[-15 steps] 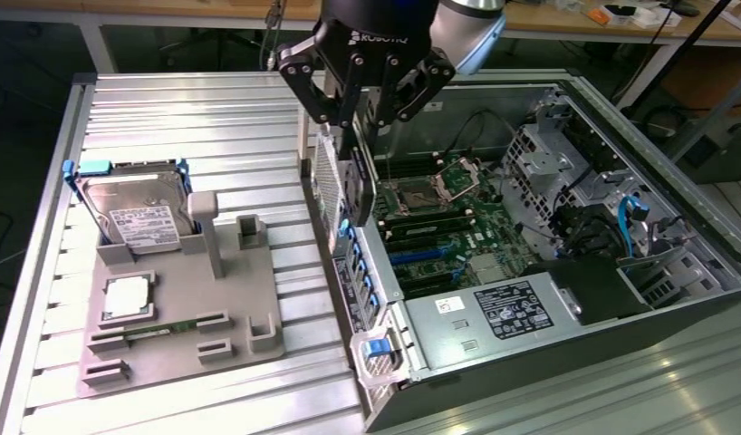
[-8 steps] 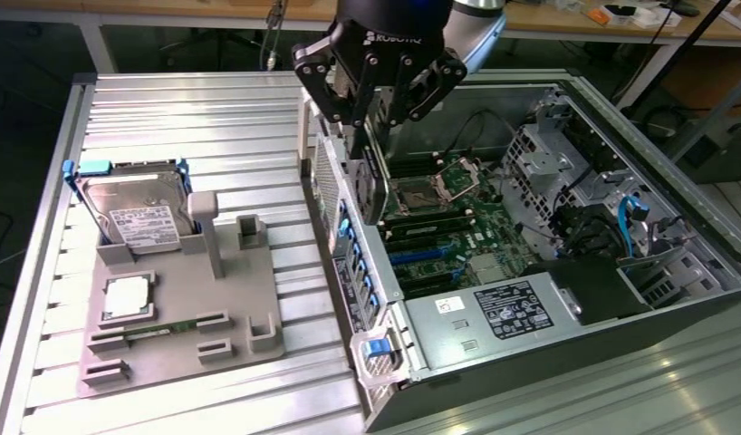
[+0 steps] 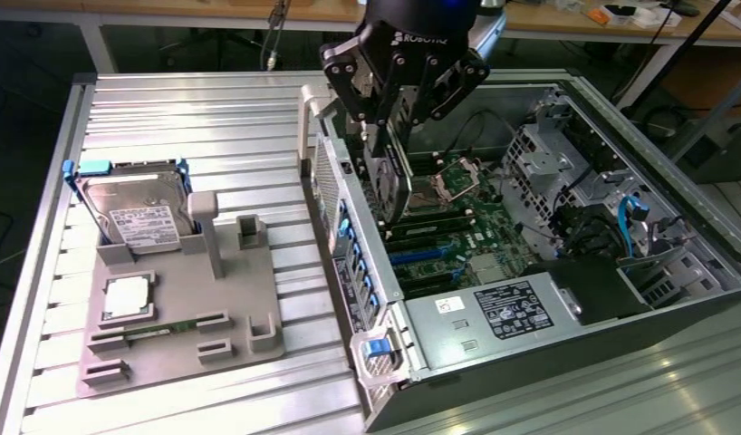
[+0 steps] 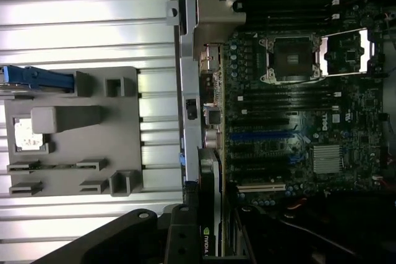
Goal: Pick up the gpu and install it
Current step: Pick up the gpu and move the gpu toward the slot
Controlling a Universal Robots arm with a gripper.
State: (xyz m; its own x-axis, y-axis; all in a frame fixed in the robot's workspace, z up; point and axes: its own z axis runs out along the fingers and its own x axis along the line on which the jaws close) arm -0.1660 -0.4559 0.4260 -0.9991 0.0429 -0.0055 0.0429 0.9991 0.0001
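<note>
**One card in the grip, hanging over the open case**

Most of what I see is the ribbed metal table (image 3: 189, 118). The open computer case (image 3: 346, 227) takes up its half toward the exterior view's right. Inside lies the motherboard (image 3: 467, 245), with its slots facing up. A grey fixture tray (image 3: 244, 299) sits on the table toward the exterior view's left, close to the near edge. A hard drive (image 3: 135, 217) with blue rails stands at the tray's far end.

The gpu (image 3: 391, 186) is off the tray and in the air. It hangs on edge just inside the case wall that faces the tray, above the motherboard, and I can't tell whether it touches anything below. From the wrist view I see it edge-on (image 4: 209, 227), running along that same wall.

The end effector (image 3: 389, 145) is clamped on the gpu's upper edge, a finger on each face.

I judge the card stiff and fairly light, so it shouldn't flex in the grip. It is fragile, though, at the fan and along the contact edge. The top edge, clear of both, looks like the right place to hold it.
</note>
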